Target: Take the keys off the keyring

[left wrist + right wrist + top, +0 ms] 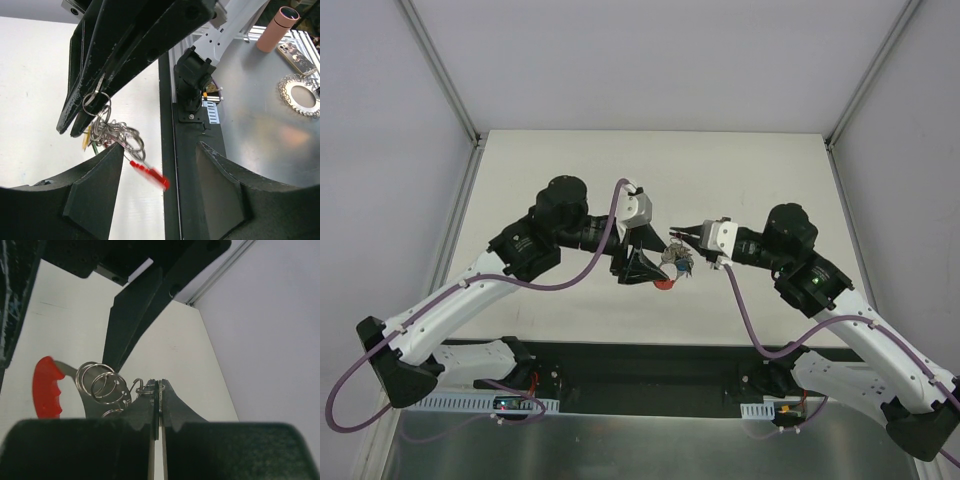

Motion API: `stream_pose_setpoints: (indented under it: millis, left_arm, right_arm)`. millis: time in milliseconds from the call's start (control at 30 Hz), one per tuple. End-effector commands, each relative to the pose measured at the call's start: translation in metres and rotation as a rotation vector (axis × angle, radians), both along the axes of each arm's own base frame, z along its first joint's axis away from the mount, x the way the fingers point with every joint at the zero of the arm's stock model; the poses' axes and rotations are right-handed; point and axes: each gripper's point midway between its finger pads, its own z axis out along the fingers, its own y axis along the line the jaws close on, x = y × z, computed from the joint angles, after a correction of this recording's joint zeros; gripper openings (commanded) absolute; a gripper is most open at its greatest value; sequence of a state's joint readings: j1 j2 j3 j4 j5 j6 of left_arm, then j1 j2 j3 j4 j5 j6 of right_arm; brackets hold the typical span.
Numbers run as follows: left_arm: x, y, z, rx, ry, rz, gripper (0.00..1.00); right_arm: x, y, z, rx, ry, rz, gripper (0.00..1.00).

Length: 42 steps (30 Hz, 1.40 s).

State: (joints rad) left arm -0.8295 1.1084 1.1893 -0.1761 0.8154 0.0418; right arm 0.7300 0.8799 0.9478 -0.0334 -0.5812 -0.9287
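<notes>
Pinching the keyring [95, 102] in my tightly closed right gripper [159, 392], I hold the keys [677, 264] dangling over the white worktop [560, 165], red-gripped carabiner [46, 387] hanging lowest. My left gripper [159, 150] gapes wide just beside the bunch, gripping nothing.

The keys [675, 264] are hanging in mid-air as 1 tangled silvery bunch — the red-gripped carabiner [150, 174] is dangling lowest, tilted. The keyring [96, 104], thin and silvery, is sitting pinched in the right claw [159, 386] at the top.
</notes>
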Motion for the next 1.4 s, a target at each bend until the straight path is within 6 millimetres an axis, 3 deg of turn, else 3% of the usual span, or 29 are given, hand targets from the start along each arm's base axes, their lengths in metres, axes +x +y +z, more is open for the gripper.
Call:
stream_pose_setpoints:
  millis: [0, 200, 300, 500, 667, 833, 1067, 1167, 1367]
  left_arm:
    - [-0.002, -0.007, 0.021, -0.053, -0.043, -0.066, 0.58]
    - [0.001, -0.006, 0.026, -0.069, -0.076, -0.052, 0.58]
    - [-0.008, -0.005, 0.032, -0.087, -0.067, -0.091, 0.56]
    - [-0.028, -0.001, 0.035, -0.085, 0.048, -0.160, 0.36]
    - [-0.041, 0.004, 0.026, -0.072, 0.115, -0.181, 0.40]
    - [-0.043, 0.010, 0.032, -0.096, 0.086, -0.154, 0.49]
    - [-0.011, 0.025, 0.052, -0.163, -0.077, 0.114, 0.52]
    - [-0.013, 0.027, 0.070, -0.194, -0.117, 0.102, 0.52]
    - [-0.020, 0.015, 0.072, -0.187, -0.122, -0.009, 0.52]
  right_arm:
    - [-0.017, 0.001, 0.045, 0.104, -0.105, 0.077, 0.01]
    - [-0.020, 0.001, 0.049, 0.110, -0.112, 0.093, 0.01]
    - [-0.018, 0.002, 0.051, 0.112, -0.115, 0.085, 0.01]
    - [-0.004, 0.003, 0.053, 0.108, -0.110, 0.030, 0.01]
    - [-0.002, 0.002, 0.064, 0.123, -0.128, 0.020, 0.01]
    - [-0.015, 0.002, 0.071, 0.136, -0.145, 0.073, 0.01]
    - [-0.042, -0.002, 0.079, 0.156, -0.176, 0.174, 0.01]
    - [-0.053, -0.004, 0.084, 0.168, -0.181, 0.219, 0.01]
    - [-0.065, -0.003, 0.091, 0.193, -0.173, 0.277, 0.01]
